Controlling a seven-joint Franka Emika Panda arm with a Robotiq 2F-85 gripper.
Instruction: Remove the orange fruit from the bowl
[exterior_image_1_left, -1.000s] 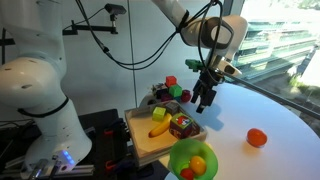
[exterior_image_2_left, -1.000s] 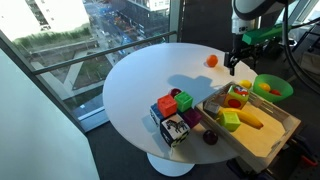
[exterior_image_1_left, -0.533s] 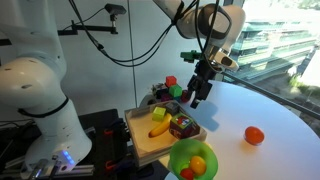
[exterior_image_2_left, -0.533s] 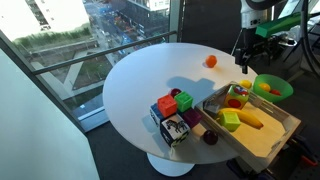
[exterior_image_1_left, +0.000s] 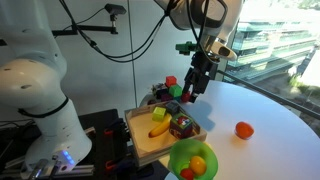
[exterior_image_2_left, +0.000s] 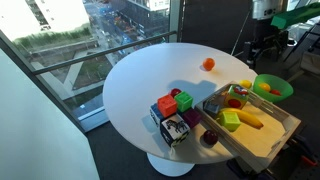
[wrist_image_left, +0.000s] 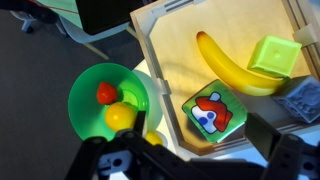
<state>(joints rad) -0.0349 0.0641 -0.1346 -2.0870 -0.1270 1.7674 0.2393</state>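
Observation:
The orange fruit (exterior_image_1_left: 243, 129) lies alone on the white round table, outside the bowl; it also shows in an exterior view (exterior_image_2_left: 208, 64). The lime-green bowl (exterior_image_1_left: 180, 151) (exterior_image_2_left: 270, 96) (wrist_image_left: 85, 100) stands beside the wooden tray and holds a paler yellow-orange fruit (wrist_image_left: 120, 117) and a small red fruit (wrist_image_left: 107, 93). My gripper (exterior_image_1_left: 193, 90) (wrist_image_left: 200, 165) hangs open and empty above the tray's edge, between tray and bowl, well away from the orange fruit.
The wooden tray (exterior_image_1_left: 140, 145) (wrist_image_left: 170, 50) holds a banana (wrist_image_left: 225, 65), a green cube (wrist_image_left: 272, 55) and a green picture block (wrist_image_left: 210, 110). Several coloured blocks (exterior_image_2_left: 172, 110) sit on the table next to it. The table edge and windows are beyond.
My gripper has risen and moved a little sideways. The orange fruit has rolled a little across the table.

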